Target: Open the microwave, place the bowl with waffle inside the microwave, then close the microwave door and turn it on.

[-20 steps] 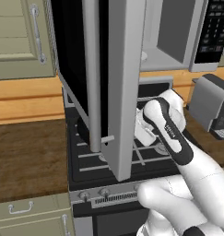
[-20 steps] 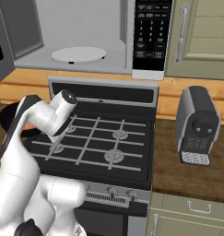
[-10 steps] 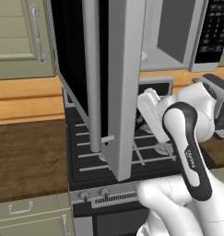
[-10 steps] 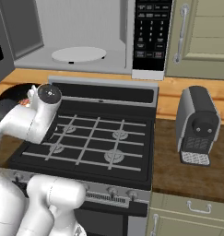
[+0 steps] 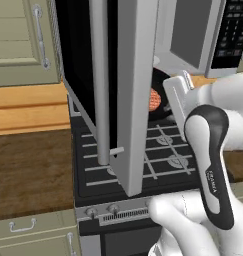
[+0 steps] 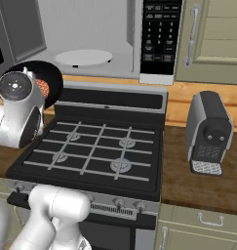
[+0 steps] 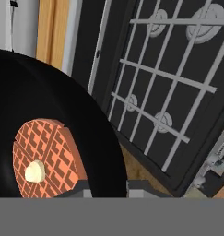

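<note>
Bowl (image 7: pixel 53 124), round, black, claw (image 7: pixel 109 189) pinching rim, gridded orange waffle (image 7: pixel 46 156) inside

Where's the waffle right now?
The waffle lies in the black bowl, held up by the claw at the stove's left rear corner, just below the open microwave.

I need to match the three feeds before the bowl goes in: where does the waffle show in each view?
Left base view: the waffle sits centre, peeking from behind the open microwave door's edge.
Right base view: at the upper left, in the black bowl, just right of the arm's round joint.
Hand view: at the lower left, lying in the bowl, pale dab near its middle.
Shared landmark: the stove grate, beside the bowl in all three.
</note>
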Controlling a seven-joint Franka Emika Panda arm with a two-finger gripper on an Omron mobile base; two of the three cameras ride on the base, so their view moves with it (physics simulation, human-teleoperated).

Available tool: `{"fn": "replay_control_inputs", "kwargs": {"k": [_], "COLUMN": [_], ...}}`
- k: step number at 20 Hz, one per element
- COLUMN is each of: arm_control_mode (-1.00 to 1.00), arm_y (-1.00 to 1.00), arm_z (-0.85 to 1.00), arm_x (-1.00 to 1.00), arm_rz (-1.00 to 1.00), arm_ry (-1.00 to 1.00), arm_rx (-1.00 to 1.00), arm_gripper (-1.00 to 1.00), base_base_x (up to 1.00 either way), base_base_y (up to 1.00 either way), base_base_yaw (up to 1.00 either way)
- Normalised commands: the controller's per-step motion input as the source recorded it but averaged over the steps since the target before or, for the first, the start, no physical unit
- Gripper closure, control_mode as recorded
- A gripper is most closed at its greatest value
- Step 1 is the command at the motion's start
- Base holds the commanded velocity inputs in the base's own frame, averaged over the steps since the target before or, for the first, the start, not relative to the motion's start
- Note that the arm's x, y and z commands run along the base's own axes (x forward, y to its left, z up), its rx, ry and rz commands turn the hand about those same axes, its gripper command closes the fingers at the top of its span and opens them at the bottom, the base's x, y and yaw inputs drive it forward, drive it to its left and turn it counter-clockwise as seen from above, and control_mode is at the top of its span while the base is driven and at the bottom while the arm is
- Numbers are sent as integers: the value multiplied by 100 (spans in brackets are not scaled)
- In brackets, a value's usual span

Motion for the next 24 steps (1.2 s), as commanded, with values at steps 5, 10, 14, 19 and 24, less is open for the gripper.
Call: {"fn": "replay_control_inputs", "kwargs": {"k": [5,10,14,19,24], "arm_control_mode": [-100,-100,-100,-100,-100], "arm_y": [-17,-7,-11,-7,-10], "arm_z": [74,52,44,8,-5], "arm_x": [-2,9,27,35,58], "arm_rz": [-14,0,0,-1,0], "arm_ry": [-5,-8,-4,-11,-16], "arm_rx": [0,3,0,0,6], "arm_gripper": [100,100,100,100,100], "base_base_x": [0,0,0,0,0], "base_base_y": [0,0,0,0,0], "base_base_yaw": [0,0,0,0,0]}}
